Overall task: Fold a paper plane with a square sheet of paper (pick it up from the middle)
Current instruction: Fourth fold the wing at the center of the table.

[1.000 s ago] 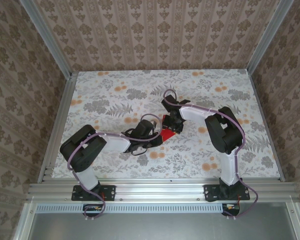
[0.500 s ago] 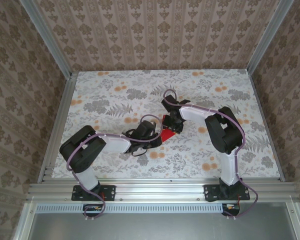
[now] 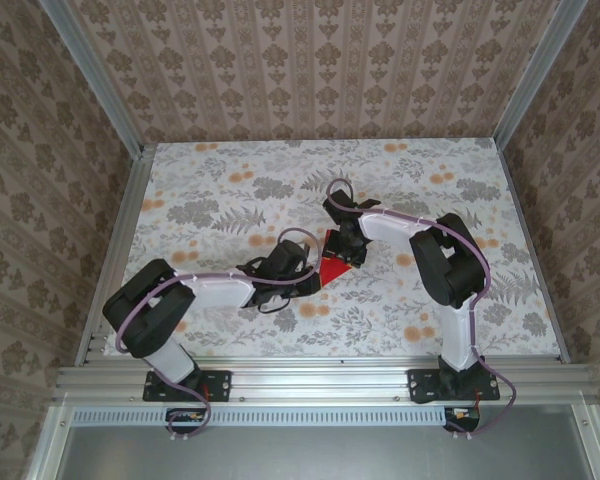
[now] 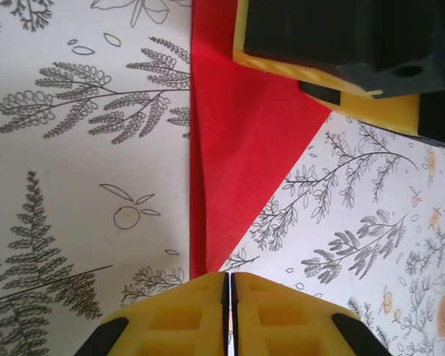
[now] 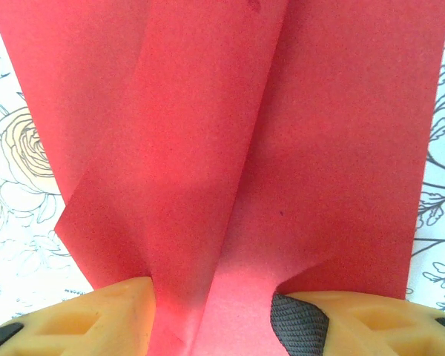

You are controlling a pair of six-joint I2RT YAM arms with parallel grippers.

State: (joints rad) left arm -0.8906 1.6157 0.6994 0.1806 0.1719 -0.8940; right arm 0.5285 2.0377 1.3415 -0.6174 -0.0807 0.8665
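Note:
The square sheet of paper [image 3: 330, 272] is bright red and folded into a narrow pointed wedge lying on the floral table. In the left wrist view the paper [image 4: 237, 148] tapers down to a tip that ends right at my left gripper [image 4: 228, 276], whose jaws are shut together. I cannot tell if the tip is pinched. My left gripper [image 3: 316, 279] sits at the paper's near left end. My right gripper [image 3: 346, 251] rests on the far end. In its own view its jaws [image 5: 211, 315] stand apart, with creased paper [image 5: 245, 148] bulging up between them. Its yellow fingers [image 4: 282, 63] lie on the paper.
The floral tabletop [image 3: 230, 190] stretches wide to the left and behind the grippers. Metal rails [image 3: 310, 375] run along the near edge and up both sides, with patterned walls beyond them.
The left arm's elbow has swung down and to the left. Its gripper has stayed at the paper's tip, and a little more red shows. The right arm has not moved.

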